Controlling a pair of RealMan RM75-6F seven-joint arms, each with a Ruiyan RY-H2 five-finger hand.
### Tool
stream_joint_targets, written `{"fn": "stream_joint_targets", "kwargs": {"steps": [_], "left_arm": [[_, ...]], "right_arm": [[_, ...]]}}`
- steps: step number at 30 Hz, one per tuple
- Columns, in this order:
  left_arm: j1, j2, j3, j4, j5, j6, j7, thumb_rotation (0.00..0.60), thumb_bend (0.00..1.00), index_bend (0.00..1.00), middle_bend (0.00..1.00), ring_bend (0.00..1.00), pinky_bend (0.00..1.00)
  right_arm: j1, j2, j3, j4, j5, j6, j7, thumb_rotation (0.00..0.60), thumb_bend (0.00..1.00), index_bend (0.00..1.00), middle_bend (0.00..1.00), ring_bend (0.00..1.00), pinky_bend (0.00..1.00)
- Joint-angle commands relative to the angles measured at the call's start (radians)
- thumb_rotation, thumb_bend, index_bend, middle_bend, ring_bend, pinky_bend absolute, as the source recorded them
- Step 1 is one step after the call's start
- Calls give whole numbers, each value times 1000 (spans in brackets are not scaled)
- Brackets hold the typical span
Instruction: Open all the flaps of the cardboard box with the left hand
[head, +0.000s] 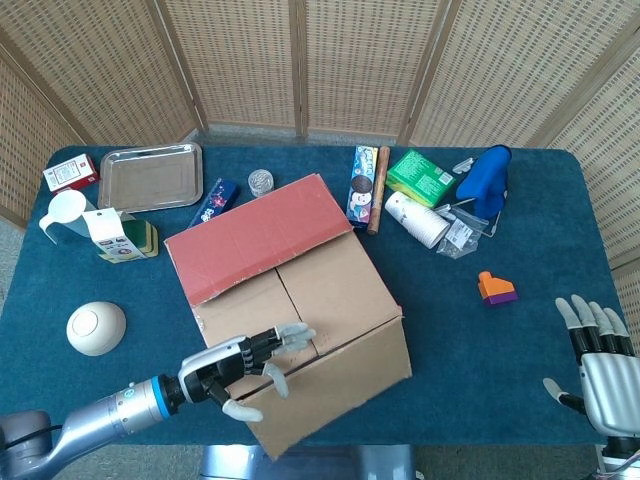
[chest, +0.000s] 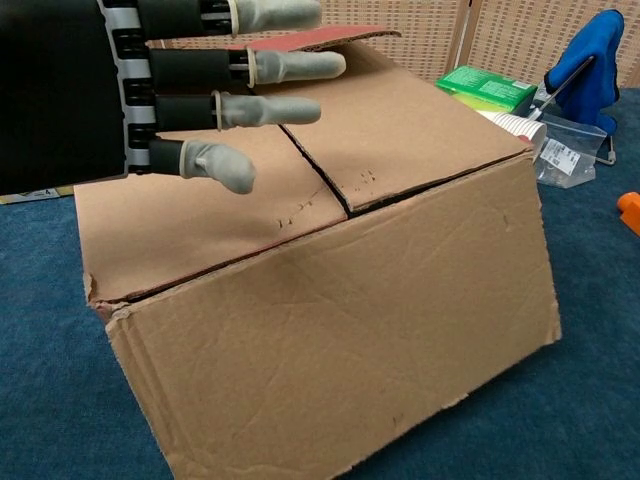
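- The cardboard box (head: 300, 310) sits in the middle of the blue bench (head: 480, 390), toward its near edge, with other items ranged along the far side.
- Its near long flap (head: 335, 385) hangs folded down over the front wall; the far red flap (head: 255, 235) slants over the back part of the top, and two inner flaps (chest: 400, 125) lie closed, meeting at a seam.
- The left hand (head: 240, 365) hovers over the near left corner of the top, fingers spread and straight, holding nothing (the chest view shows air between its fingertips (chest: 235, 175) and the cardboard).
- The right hand (head: 600, 365) hovers at the bench's near right corner, fingers apart, empty, well away from the box.
- The box is probably light and may slide when pushed; the flaps look stiff along their length but hinge easily at the creases.
- Smooth cardboard gives little friction, so hooking fingertips under a free edge is likely safer than pressing on the face.
- The best hold is probably the far flap's free edge, where it overlaps the inner flaps, then the seam between them.
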Motion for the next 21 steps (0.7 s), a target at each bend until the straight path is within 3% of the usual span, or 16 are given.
{"fn": "stream_joint_targets", "kwargs": {"steps": [1,9,16,21], "left_arm": [[2,19,-1,4,-16,2,41,600,1,0,0,7,411],[2,83,7,10,-81,-56,163,600,1,0,0,5,384],[15,115,-19,-15,-166,-95,345,600,1,15,0,0,116],[20,132,-38,-36,-212,-127,451,600,1,17,0,0,57]], "right_arm": [[0,0,0,0,-1,0,1,600,0,0,0,0,0],[0,-1,-4,-1,-6,-2,-6,600,0,0,0,0,0],[1,-2,-4,-1,-4,-4,-10,600,0,0,0,0,0],[3,-3,-5,-2,-2,-10,-14,600,0,0,0,0,0]]}}
